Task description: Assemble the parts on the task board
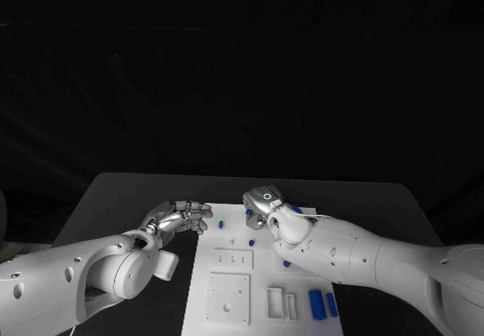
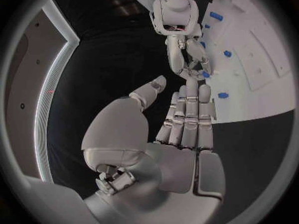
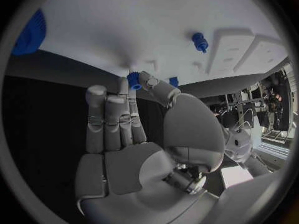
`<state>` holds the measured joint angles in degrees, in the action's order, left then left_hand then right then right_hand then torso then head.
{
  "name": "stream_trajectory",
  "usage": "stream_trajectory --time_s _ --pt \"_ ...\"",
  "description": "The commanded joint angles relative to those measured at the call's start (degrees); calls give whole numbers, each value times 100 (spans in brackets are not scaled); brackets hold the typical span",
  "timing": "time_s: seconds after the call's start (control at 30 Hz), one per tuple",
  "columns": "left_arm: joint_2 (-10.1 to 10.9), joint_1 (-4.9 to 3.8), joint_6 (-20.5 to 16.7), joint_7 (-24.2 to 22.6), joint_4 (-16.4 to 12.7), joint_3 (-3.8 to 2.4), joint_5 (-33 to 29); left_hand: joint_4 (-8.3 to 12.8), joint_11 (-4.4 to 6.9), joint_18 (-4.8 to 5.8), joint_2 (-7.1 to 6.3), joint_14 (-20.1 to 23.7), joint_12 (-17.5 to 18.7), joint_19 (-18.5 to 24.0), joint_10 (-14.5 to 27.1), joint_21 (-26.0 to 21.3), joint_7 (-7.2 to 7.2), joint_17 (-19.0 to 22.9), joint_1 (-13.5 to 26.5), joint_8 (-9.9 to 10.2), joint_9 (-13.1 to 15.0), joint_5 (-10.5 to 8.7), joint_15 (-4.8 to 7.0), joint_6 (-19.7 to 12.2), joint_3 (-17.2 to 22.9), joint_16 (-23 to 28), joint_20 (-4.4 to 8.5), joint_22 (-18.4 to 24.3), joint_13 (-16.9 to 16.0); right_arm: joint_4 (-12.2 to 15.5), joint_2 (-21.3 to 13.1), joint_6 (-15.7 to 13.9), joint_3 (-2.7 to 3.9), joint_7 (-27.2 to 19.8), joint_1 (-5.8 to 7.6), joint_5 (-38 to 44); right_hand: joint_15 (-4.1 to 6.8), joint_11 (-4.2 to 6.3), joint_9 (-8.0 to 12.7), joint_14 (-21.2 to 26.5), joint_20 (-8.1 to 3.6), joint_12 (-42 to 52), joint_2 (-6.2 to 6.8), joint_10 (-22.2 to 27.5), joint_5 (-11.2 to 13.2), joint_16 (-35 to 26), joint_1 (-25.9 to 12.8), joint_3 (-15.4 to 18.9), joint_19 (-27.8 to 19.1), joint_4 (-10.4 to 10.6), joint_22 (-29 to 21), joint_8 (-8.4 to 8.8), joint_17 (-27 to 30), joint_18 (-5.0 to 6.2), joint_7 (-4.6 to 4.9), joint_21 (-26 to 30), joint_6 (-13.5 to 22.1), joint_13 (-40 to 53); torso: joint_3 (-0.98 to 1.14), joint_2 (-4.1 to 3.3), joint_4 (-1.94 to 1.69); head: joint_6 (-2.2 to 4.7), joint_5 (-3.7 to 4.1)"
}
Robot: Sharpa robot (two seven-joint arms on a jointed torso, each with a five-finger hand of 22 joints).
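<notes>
Your right robot hand [image 1: 261, 204] sits over the far end of the task board [image 1: 227, 241], and the right wrist view shows a small blue gear-like part [image 3: 134, 79] pinched between its thumb and a fingertip, right at the board's far edge. A second blue piece [image 3: 174, 81] stands on the board, well clear of that thumb. Your left robot hand [image 1: 182, 217] lies at the board's far left corner with its fingers straight and pressed together side by side, thumb held apart, nothing in its grasp; its fingertips [image 2: 198, 92] reach just short of the right robot hand's fingers in the left wrist view. On the board, a blue peg [image 1: 221, 225] stands near the left robot hand, and another small blue part [image 1: 252, 243] stands just beside the right arm. Two long blue bars [image 1: 323, 304] lie side by side at the near right end, beside narrow raised white slots [image 1: 281, 302]. The board rests on the dark surface [image 1: 121, 203].
</notes>
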<state>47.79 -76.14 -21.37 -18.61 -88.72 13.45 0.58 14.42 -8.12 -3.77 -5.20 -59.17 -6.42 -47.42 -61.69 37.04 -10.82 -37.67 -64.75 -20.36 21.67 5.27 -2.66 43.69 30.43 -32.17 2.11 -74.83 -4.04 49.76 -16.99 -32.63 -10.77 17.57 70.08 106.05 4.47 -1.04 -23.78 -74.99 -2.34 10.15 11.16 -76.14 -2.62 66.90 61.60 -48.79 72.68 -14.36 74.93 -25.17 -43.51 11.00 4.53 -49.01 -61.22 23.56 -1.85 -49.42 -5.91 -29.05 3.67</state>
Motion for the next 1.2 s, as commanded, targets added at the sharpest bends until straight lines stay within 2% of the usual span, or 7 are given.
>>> stream_trajectory --time_s 0.03,0.5,0.77,0.9,1.2 --pt "-24 -9 90 -36 2 -5 -4 24 -36 -121 7 5 24 1 -4 34 -15 -9 68 31 9 31 -32 -33 9 36 58 9 -2 -31 4 45 -12 -5 -19 -11 86 -1 -563 60 -33 2 -5 12 -18 29 61 -34 -10 4 105 -3 -5 400 10 -28 -23 14 0 0 4 0 1" --pt "-48 -9 93 -35 18 -5 -4 26 -36 -121 8 5 26 2 -4 36 -15 -10 73 31 10 30 -32 -34 11 37 58 10 -2 -80 48 -14 -11 26 -19 4 85 -2 -570 61 -33 -2 -7 14 -18 27 68 -40 -12 4 104 1 -3 400 9 -29 -24 28 0 -4 11 9 -4" --pt "-54 -9 91 -33 24 -5 -4 27 -36 -121 8 5 27 2 -5 37 -14 -11 75 31 10 29 -32 -34 12 37 58 10 -2 -164 66 23 -10 37 -18 7 85 -2 -572 61 -32 -4 -4 14 -18 27 68 -41 -13 5 103 3 -3 400 9 -29 -24 34 0 -3 3 1 -3" --pt "-70 -9 96 -32 33 -5 -4 29 -36 -121 8 6 27 3 -5 37 -14 -11 76 31 11 29 -32 -34 13 38 58 11 -2 -207 81 31 -10 37 -18 8 85 -2 -574 61 -32 -5 -3 15 -18 26 68 -41 -13 6 103 4 -3 400 10 -29 -23 37 -2 -6 -5 25 -6" --pt "-73 -9 90 -34 30 -6 -4 31 -36 -121 8 6 28 3 -5 38 -14 -12 77 31 11 29 -32 -34 15 38 58 11 -2 -235 124 66 -10 8 -18 -19 84 -3 -576 62 -32 -7 -1 17 -18 25 67 -42 -14 9 102 7 -2 400 11 -29 -23 43 -1 -2 10 20 -22"
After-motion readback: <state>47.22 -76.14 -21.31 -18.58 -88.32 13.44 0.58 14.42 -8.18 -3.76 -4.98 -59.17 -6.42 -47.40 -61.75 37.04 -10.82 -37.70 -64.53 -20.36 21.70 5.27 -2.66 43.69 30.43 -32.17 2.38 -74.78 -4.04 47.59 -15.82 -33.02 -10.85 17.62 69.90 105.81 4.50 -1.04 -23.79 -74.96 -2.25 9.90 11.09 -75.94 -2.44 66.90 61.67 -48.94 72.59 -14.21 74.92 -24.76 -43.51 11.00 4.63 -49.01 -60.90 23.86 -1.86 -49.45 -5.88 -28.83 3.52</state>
